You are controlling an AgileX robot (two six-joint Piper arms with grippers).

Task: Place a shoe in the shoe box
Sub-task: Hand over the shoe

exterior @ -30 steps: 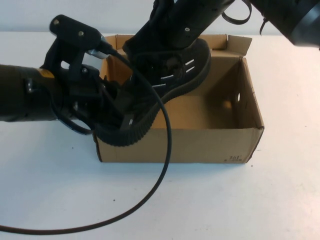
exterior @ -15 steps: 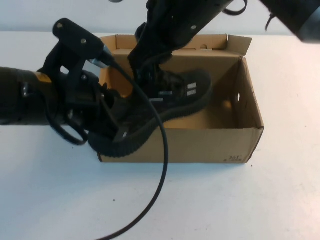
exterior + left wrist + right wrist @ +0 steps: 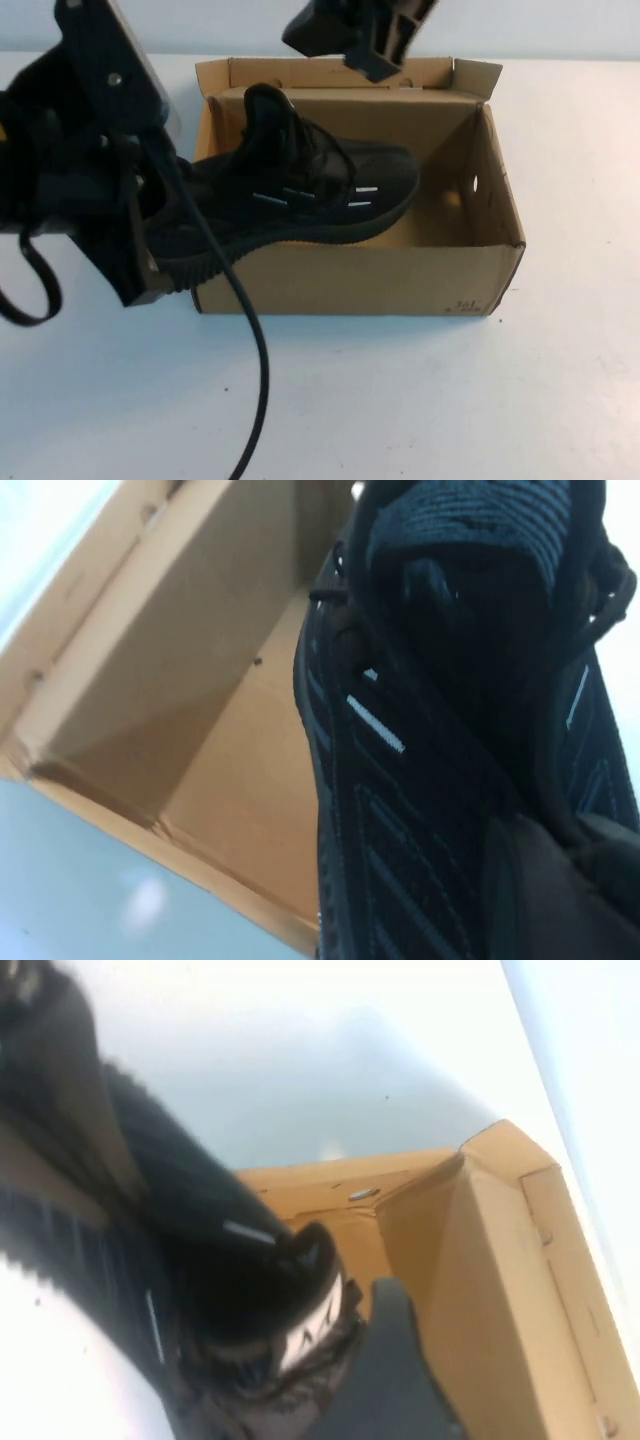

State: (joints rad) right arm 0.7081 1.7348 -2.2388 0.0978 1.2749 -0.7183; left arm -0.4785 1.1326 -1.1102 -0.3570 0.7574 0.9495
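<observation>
The black shoe [image 3: 300, 195] hangs sole down above the brown shoe box [image 3: 400, 285], toe toward the middle and heel sticking out over the box's left wall. My left gripper [image 3: 150, 260] is at that heel, shut on the shoe. In the left wrist view the shoe [image 3: 430, 780] fills the picture with the box's inside [image 3: 200, 680] beside it. My right gripper [image 3: 360, 45] hangs open above the box's back wall, clear of the shoe. The right wrist view shows the shoe's tongue tag [image 3: 310, 1330], one of the fingers [image 3: 400, 1370] and the box wall [image 3: 480, 1260].
The box's flap lid [image 3: 400, 75] stands up at the back. A black cable [image 3: 250, 380] trails from my left arm down across the white table [image 3: 450, 400] in front of the box. The box's right half [image 3: 440, 215] holds nothing.
The shoe has swung flatter, still above the box. My right gripper has let go of it and risen above the back wall. My left arm has lifted toward the camera.
</observation>
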